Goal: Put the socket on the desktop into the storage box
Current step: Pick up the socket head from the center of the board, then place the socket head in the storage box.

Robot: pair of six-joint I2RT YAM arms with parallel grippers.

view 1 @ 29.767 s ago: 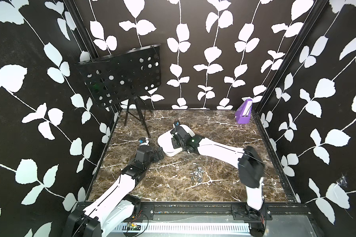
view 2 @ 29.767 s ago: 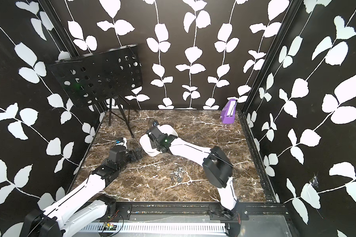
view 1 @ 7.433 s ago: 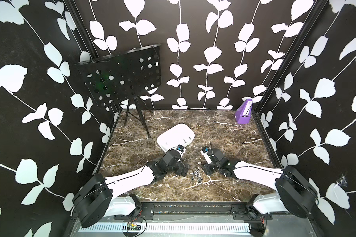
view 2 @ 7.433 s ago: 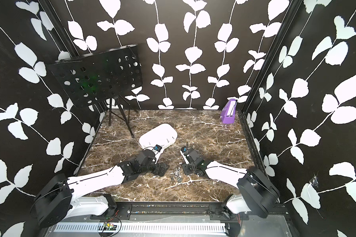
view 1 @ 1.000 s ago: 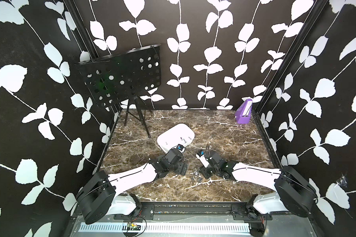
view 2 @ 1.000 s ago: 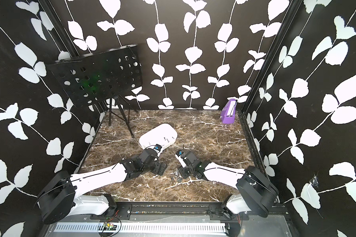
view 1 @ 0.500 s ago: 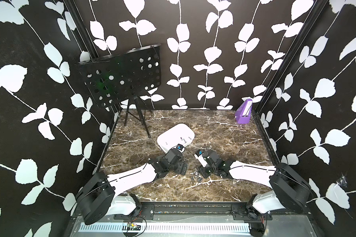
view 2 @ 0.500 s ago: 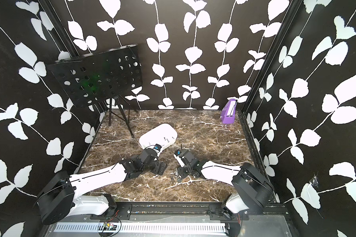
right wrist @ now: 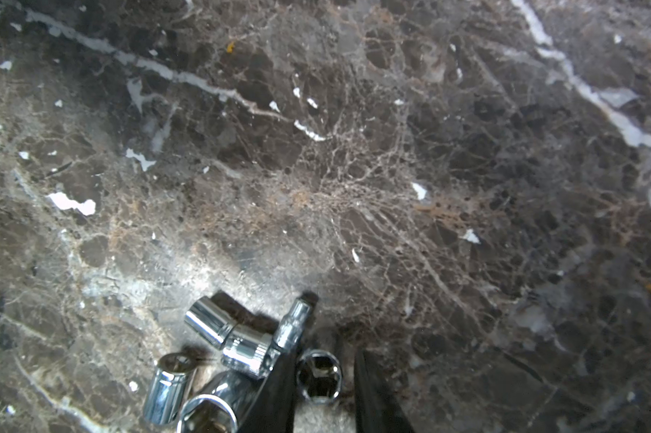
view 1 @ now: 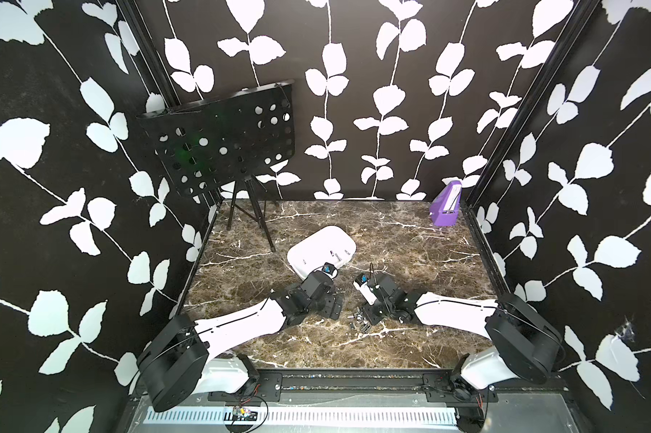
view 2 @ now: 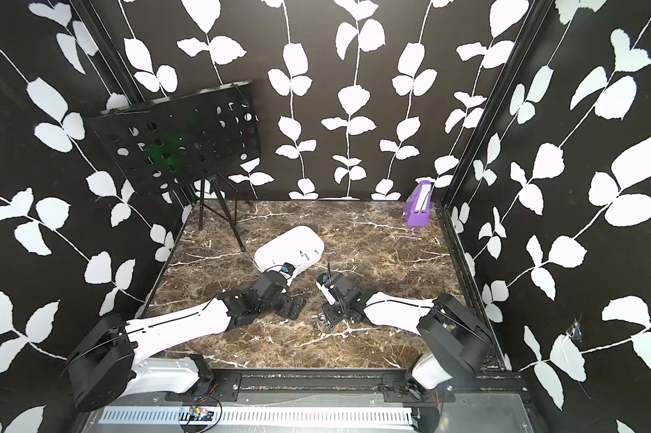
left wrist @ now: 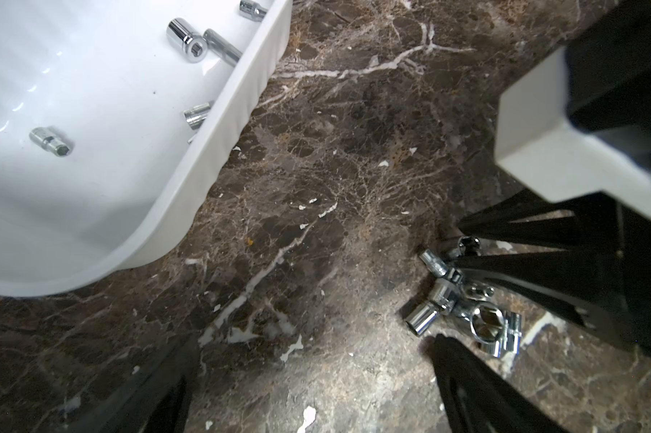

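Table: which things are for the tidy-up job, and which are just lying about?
For the job: loose sockets, white box, sockets inside it, right tool around one socket.
Just lying about: purple box, black stand with holes.

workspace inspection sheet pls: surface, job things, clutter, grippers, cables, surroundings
surface: desktop, dark-brown marble with white veins.
job's things: storage box holds several sockets; socket cluster lies on the desktop.
clutter: purple box in the far corner; perforated stand on a tripod.
grippers: left gripper open, empty, near the storage box; right gripper straddles an upright socket, with a gap on one side.
cables: thin black cable above the right wrist; wires at the front rail.
surroundings: black walls with white leaves.
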